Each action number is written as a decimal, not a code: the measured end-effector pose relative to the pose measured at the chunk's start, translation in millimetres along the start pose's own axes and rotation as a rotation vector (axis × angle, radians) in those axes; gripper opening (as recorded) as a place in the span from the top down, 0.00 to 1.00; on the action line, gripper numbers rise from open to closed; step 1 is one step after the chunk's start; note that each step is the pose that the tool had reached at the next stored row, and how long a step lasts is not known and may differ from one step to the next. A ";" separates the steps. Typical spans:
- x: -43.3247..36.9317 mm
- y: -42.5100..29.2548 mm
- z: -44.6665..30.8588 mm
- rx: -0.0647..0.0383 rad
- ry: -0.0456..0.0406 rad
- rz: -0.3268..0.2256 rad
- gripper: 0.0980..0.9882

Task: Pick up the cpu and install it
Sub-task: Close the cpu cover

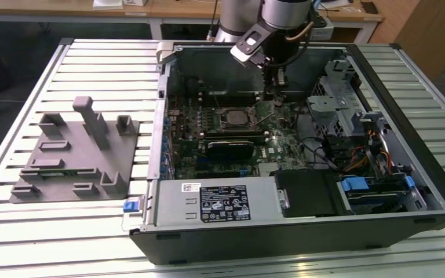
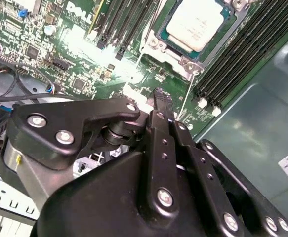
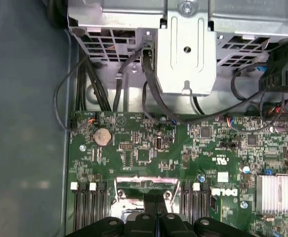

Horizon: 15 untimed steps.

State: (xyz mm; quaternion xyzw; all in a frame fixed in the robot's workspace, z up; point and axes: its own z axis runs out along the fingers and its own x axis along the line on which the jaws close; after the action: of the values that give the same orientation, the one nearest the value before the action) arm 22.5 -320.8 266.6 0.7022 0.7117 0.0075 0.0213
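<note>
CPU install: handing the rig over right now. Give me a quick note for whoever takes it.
Gripper: shut, nothing seen between its fingers, hovering over the motherboard inside the open case, close beside the socket.
cpu: lying flat inside the socket frame, silver top up.
Done: the cpu is out of the gripper and sits in the socket.
Left: these views do not show whether the socket is locked down, so check that before calling it installed.
</note>
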 end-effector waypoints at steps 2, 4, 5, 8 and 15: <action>0.0 1.4 0.1 0.000 -0.0001 0.000 0.99; 0.1 3.1 0.2 0.000 -0.0003 0.000 0.99; 0.2 4.2 0.4 0.000 -0.0003 0.000 0.99; 0.3 7.6 1.2 0.000 -0.0006 0.000 0.99; 0.4 12.1 2.4 0.000 -0.0009 0.000 0.99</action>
State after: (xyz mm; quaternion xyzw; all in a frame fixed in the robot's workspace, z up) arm 34.7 -320.3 264.7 0.7022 0.7117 0.0072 0.0216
